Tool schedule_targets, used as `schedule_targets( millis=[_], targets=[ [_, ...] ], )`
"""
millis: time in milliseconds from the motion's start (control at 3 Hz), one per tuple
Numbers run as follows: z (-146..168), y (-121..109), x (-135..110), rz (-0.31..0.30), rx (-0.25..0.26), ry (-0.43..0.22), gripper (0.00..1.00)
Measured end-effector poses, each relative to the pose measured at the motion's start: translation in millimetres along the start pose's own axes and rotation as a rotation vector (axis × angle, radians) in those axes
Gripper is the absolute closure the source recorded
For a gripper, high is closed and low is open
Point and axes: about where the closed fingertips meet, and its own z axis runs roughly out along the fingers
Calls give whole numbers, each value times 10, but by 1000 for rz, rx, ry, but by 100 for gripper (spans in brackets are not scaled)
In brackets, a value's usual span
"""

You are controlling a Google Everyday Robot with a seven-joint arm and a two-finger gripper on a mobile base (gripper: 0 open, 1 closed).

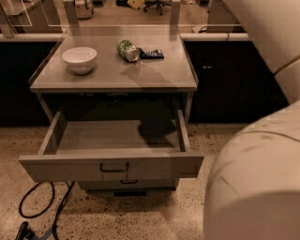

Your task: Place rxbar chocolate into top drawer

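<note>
Fingers cannot be judged: the gripper (136,3) shows only as a tan scrap cut off by the top edge, above the can. At far left a black cable (35,212) loops on the speckled floor. A round white bowl (79,59) sits on the smooth grey table (140,76). Below it the top drawer (61,167) stands pulled out, wide, shallow and flat-fronted, with a dark bar handle (114,168) and a partly shadowed grey floor. A green can (127,49) lies on its side just beside a flat dark bluish bar (152,54). The rxbar chocolate cannot be made out. A bulky white arm (255,183) fills the right side.
</note>
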Motion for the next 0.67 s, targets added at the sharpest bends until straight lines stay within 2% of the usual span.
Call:
schedule_targets(
  millis=[333, 667],
  targets=[
    [-333, -246, -8, -26, 84, 7, 100],
    [-253, -208, 13, -26, 73, 11, 100]
  ],
)
